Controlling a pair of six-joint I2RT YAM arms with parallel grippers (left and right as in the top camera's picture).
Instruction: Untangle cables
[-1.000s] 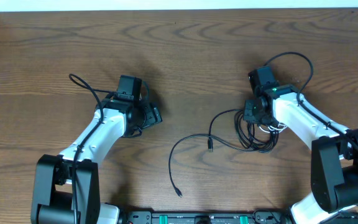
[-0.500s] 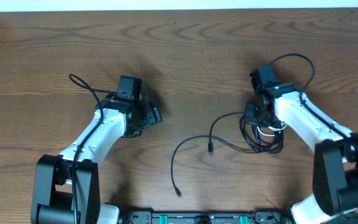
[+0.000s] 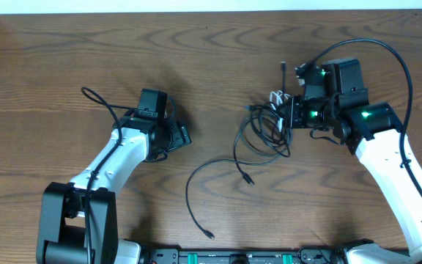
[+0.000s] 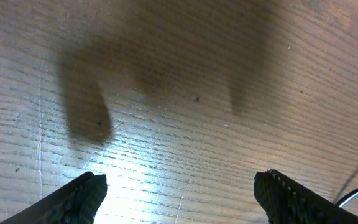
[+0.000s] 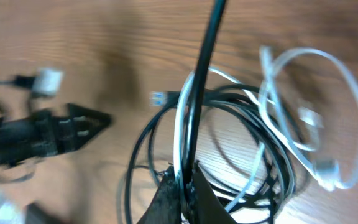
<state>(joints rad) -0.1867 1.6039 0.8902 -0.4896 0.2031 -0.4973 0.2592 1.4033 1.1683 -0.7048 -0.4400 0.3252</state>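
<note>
The right jaws are closed, the fingertips [image 5: 163, 199] pinching one black strand at the near edge of the cables [image 3: 261, 136]. From the pinch that strand runs straight ahead of the jaws, across the coils. The coils sit directly in front of the jaws as several overlapping black loops. A whitish strand [image 5: 303, 81] is looped through them, to the right of the pinch in the wrist view. A small blue-tipped plug [image 5: 158, 98] shows just left of the held strand. Whether the bundle rests on the desk [image 3: 64, 44] or hangs clear of it cannot be told.

Farther from the right jaws, a long black tail [image 3: 190, 187] leaves the bundle in a curve. It ends in a plug well apart from both pairs of jaws.

The left jaws are open wide. Both fingertips [image 4: 86, 190] show at the lower edge of the wrist view, with only bare wood between them. They stand well apart from the bundle, which sits far nearer the right jaws.
</note>
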